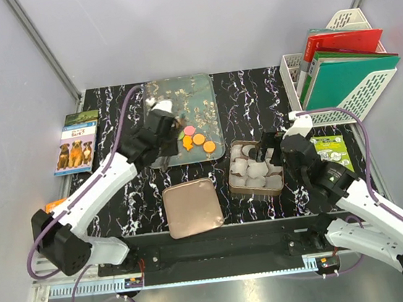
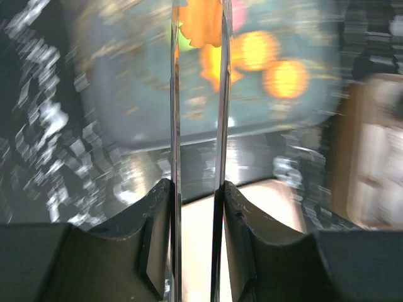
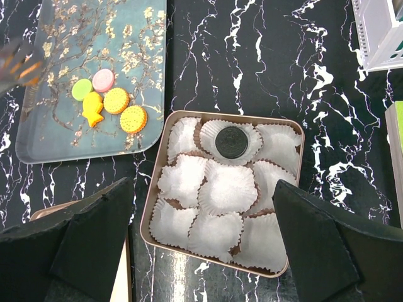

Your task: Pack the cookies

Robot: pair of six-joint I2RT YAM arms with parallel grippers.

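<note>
Nothing is legible: print on the dog booklet (image 1: 75,143) and on the green leaflet (image 1: 330,152) is too small to read.

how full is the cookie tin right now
Nearly empty: the tin holds one dark brown cookie in a paper wrapper; the other wrappers show nothing inside.

light: bright, even | top, right wrist: sharp | left wrist: blur beyond left claw (image 2: 198,19)

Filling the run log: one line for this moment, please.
left hand: gripping orange cookie over tray | right hand: open above tin | tin: one dark cookie
</note>
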